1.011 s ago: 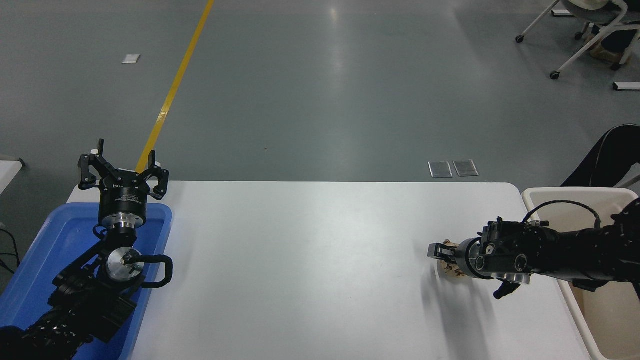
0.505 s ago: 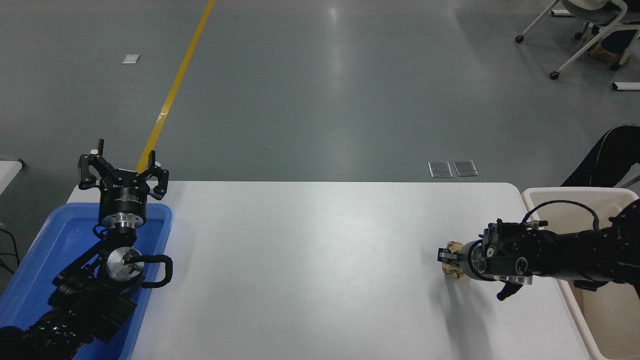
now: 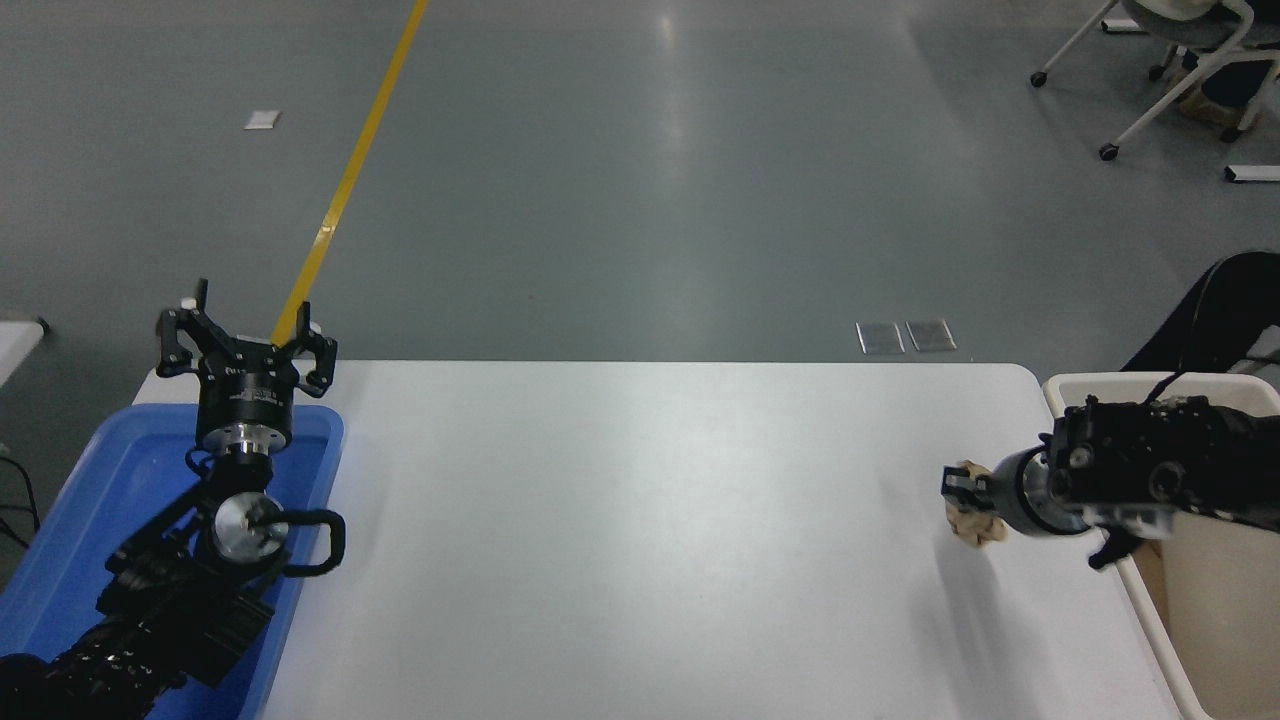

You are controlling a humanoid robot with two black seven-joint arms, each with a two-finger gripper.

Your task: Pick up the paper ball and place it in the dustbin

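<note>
Right gripper (image 3: pixel 962 496): jaws clenched on the paper ball (image 3: pixel 975 521), tan and wrinkled, held off the bench (image 3: pixel 640 520) with a faint shadow on the white surface underneath. Carried toward the dustbin (image 3: pixel 1110 388) since a second ago, when held farther from it and lower, near the bench top; now just short of the dustbin's near rim, ball not yet over the opening. Right arm drawn back along the same line, wrist already overlapping the dustbin's rim, most of the forearm above the cream interior. Judged stage: pickup done, transfer under way, release not yet due. Judged remainder: more travel in the same direction until the ball clears the rim, then opening of the jaws. Judged risk: rim thick and raised, ball hanging slightly below the jaws, so a brush against the rim possible if height drops. Left gripper (image 3: pixel 246 338): parked far from the dustbin, at the opposite end of the bench above the blue tray (image 3: pixel 60 520), jaws spread and holding nothing, unchanged across the last second. Nothing else on the bench between tray and dustbin. Floor beyond the bench: grey, with a yellow line (image 3: pixel 345 180); chair legs on castors (image 3: pixel 1150 90) beyond the dustbin, at the far corner.
</note>
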